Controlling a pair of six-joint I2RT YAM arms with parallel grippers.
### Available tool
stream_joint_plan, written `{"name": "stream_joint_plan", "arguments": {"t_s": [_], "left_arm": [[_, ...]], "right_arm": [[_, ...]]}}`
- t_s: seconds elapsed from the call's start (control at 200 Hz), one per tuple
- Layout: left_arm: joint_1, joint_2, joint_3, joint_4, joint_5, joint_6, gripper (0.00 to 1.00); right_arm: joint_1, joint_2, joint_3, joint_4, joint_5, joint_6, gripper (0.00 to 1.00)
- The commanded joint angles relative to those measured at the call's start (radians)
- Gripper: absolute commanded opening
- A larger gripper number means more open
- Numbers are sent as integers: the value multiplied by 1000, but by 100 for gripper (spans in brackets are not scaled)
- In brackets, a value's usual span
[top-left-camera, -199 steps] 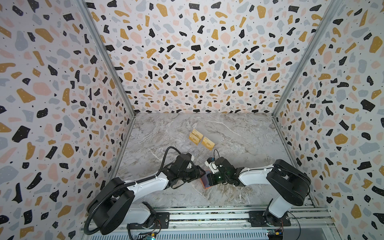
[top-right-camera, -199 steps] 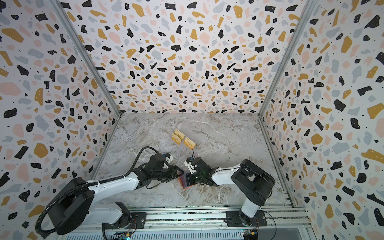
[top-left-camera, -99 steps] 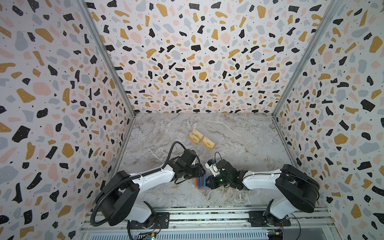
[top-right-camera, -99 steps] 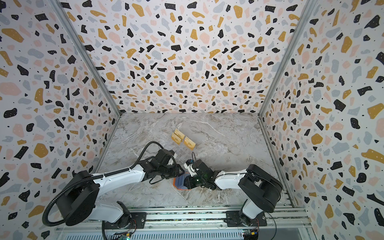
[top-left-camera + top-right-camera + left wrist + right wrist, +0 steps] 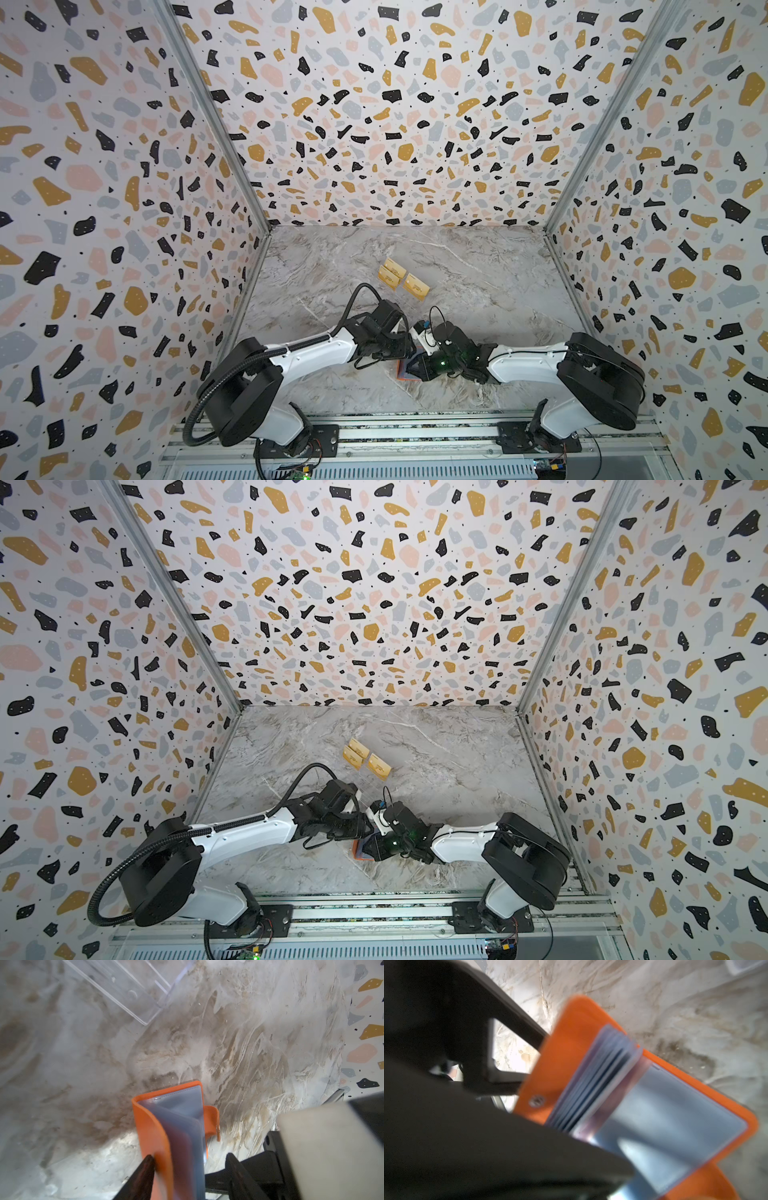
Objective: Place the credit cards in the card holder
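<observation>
The orange card holder [image 5: 400, 372] [image 5: 356, 851] lies open near the front edge, between both grippers. My left gripper [image 5: 188, 1160] is open around its raised cover [image 5: 153, 1126]. One fingertip [image 5: 145, 1165] touches the orange outside; the other [image 5: 232, 1163] stands clear of the sleeves. My right gripper [image 5: 411, 368] hangs low over the clear sleeves [image 5: 664, 1118]. Its dark finger [image 5: 571, 1157] blocks the view of its jaws. Three gold credit cards [image 5: 394, 268] [image 5: 415, 286] [image 5: 358, 746] sit at mid-table.
A clear acrylic rack [image 5: 133, 991] stands behind the holder on the marble table [image 5: 478, 291]. Speckled walls close in the left, right and back. The arm bases sit on a metal rail [image 5: 415, 432] at the front.
Over the last second the left gripper has moved in toward the holder's cover and the right gripper has risen a little. The holder has shifted slightly left.
</observation>
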Motion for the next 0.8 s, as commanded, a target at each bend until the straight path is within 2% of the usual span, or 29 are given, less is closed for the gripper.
{"name": "stream_joint_plan", "arguments": {"t_s": [0.0, 0.315, 0.516, 0.596, 0.696, 0.796], "left_arm": [[-23, 11, 29, 7, -16, -15, 57], [-66, 32, 47, 54, -5, -46, 60], [-75, 44, -19, 166, 24, -83, 61], [-77, 44, -51, 241, 45, -91, 62], [-75, 51, -110, 338, 67, -144, 62], [-71, 66, -167, 402, 68, -172, 61]], "right_arm": [[-4, -91, -23, -52, 34, 1, 16], [-87, -292, -67, -269, 112, -1, 20], [-97, -282, -54, -357, 172, 25, 26], [-96, -271, -57, -355, 175, 48, 31], [-85, -279, -66, -338, 187, 73, 43], [-64, -289, -58, -351, 228, 95, 48]]}}
